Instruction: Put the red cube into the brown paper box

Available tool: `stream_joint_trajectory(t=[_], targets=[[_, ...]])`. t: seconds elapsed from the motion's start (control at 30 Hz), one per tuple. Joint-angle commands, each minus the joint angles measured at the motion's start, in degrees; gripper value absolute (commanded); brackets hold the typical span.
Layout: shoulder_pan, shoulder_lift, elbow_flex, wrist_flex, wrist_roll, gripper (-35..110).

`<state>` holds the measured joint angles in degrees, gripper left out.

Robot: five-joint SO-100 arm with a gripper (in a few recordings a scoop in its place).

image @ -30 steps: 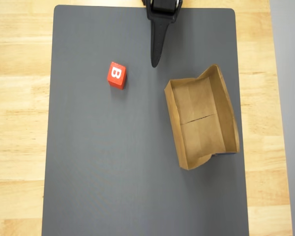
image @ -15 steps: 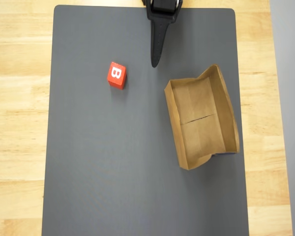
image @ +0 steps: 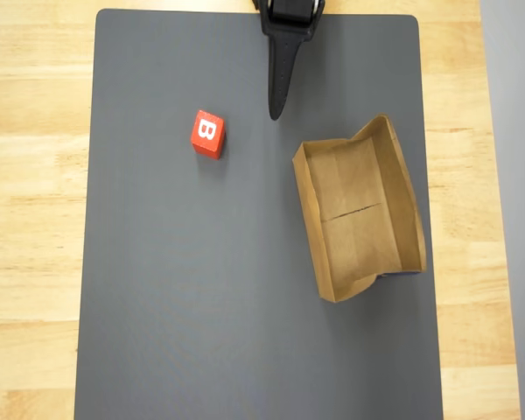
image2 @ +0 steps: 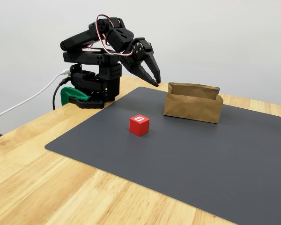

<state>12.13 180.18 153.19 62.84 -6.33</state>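
The red cube [image: 207, 134] sits alone on the dark grey mat [image: 201, 306], white letter B facing up, at about ten o'clock from the mat's centre in the overhead view, not yet grasped. At twelve o'clock, the black end effector [image: 276, 107] hangs above the mat's far edge, its fingers drawn together to a point and holding nothing; in the fixed view the end effector [image2: 153, 80] is tucked close to the arm's base. The reach appears not to have begun: the next move calls for opening the fingers and swinging toward eight o'clock, down over the cube. At three o'clock, well apart from the cube, the brown paper box [image: 417, 234] waits empty on the table [image: 35, 219], low walls uneven and a crease crossing its floor.
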Motion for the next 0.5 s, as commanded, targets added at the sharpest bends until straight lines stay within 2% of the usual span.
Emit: stream_joint_trajectory(t=[0.0,0.47], targets=[[0.44,-0.18,-0.09,0.44,-0.18,0],[-0.26,-0.18,-0.09,0.44,-1.14,0]])
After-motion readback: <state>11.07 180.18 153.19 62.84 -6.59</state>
